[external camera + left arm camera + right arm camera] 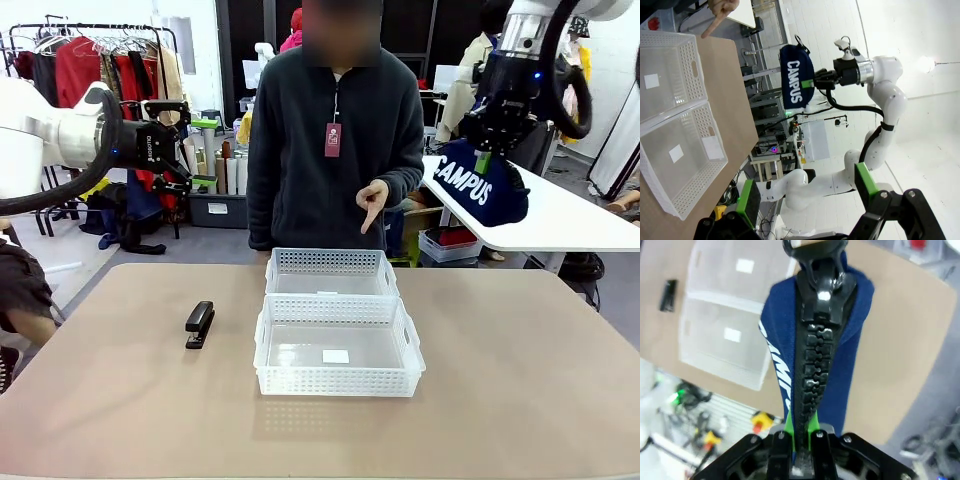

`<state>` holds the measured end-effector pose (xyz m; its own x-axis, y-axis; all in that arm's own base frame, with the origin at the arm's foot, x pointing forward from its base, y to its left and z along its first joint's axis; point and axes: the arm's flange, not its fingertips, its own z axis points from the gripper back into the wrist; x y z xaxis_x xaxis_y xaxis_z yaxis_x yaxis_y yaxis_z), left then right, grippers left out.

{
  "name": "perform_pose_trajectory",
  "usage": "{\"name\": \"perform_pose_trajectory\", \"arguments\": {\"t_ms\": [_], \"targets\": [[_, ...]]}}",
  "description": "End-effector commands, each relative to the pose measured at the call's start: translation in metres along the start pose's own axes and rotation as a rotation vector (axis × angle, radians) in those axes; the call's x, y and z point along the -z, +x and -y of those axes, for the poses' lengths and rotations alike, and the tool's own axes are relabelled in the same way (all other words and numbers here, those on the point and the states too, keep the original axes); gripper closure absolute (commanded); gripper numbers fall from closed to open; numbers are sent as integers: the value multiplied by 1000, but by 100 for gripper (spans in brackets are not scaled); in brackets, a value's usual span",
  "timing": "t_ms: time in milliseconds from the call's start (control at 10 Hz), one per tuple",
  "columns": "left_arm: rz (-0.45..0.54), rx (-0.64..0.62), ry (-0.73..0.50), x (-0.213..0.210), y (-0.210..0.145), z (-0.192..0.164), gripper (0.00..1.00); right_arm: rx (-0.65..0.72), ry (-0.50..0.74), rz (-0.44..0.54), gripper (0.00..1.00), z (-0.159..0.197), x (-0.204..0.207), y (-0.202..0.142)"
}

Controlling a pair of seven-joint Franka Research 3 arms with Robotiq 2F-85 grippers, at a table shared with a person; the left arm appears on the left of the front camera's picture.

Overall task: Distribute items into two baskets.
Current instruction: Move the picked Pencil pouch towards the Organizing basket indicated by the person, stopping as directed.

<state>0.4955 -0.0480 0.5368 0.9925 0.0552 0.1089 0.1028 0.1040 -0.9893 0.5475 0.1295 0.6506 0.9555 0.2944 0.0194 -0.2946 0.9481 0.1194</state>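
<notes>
Navy pouch [482, 190] pinched in my R gripper [486, 160], L gripper [205, 152] spread; 2 baskets [338, 382] empty, stapler [199, 324] on desk [520, 400]: 0 placed.

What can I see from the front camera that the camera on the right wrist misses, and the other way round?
The front view adds the person's hand pointing down over the far basket, and the open left gripper. The right wrist view adds a close look at the zipper of the navy pouch, clamped in the right gripper. Both share the pouch, the stapler, and the far and near basket.
</notes>
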Motion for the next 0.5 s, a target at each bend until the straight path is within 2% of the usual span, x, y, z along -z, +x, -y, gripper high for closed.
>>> {"name": "perform_pose_trajectory", "arguments": {"t_ms": [0, 400], "targets": [[6, 3, 1, -1, 0, 2, 0, -185, -76, 21, 100, 1, -14, 30], [6, 3, 1, -1, 0, 2, 0, -413, -153, 128, 100, -21, -13, 72]]}}
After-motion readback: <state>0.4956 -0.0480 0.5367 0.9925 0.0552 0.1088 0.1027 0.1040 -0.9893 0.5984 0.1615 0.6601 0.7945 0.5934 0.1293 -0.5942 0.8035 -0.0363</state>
